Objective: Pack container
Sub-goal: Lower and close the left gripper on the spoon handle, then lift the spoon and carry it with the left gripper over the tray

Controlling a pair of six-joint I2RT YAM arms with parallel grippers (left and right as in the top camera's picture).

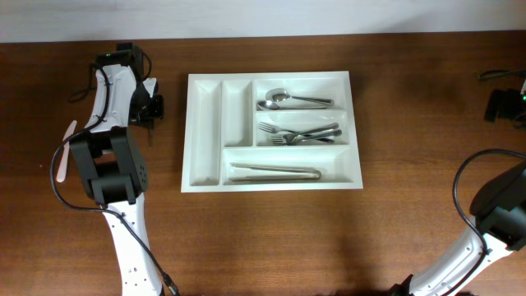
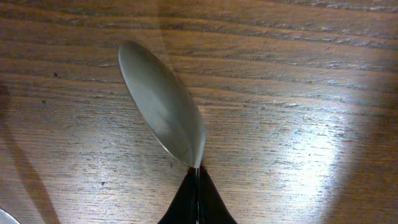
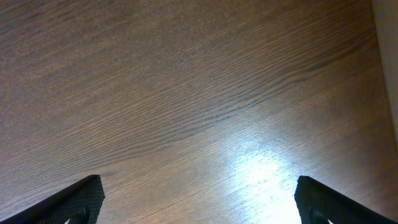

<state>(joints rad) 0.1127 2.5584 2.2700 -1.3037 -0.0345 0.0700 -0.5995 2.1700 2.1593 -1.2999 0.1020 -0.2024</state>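
The container (image 1: pixel 204 131) is a white five-compartment cutlery tray in the middle of the table. It holds spoons (image 1: pixel 292 100) in the top long compartment, forks (image 1: pixel 301 131) in the middle one and tongs (image 1: pixel 275 172) in the bottom one. Its two narrow upright compartments look empty. My left gripper (image 1: pixel 151 108) is just left of the tray. In the left wrist view it (image 2: pixel 198 182) is shut on a shiny metal piece of cutlery (image 2: pixel 163 102) with a long oval end, held over bare wood. My right gripper (image 3: pixel 199 186) is open and empty at the far right (image 1: pixel 503 103).
A pale, slim utensil (image 1: pixel 66 152) lies on the table left of the left arm. Cables run along both arms. The brown wooden table (image 1: pixel 271 238) spreads round the tray.
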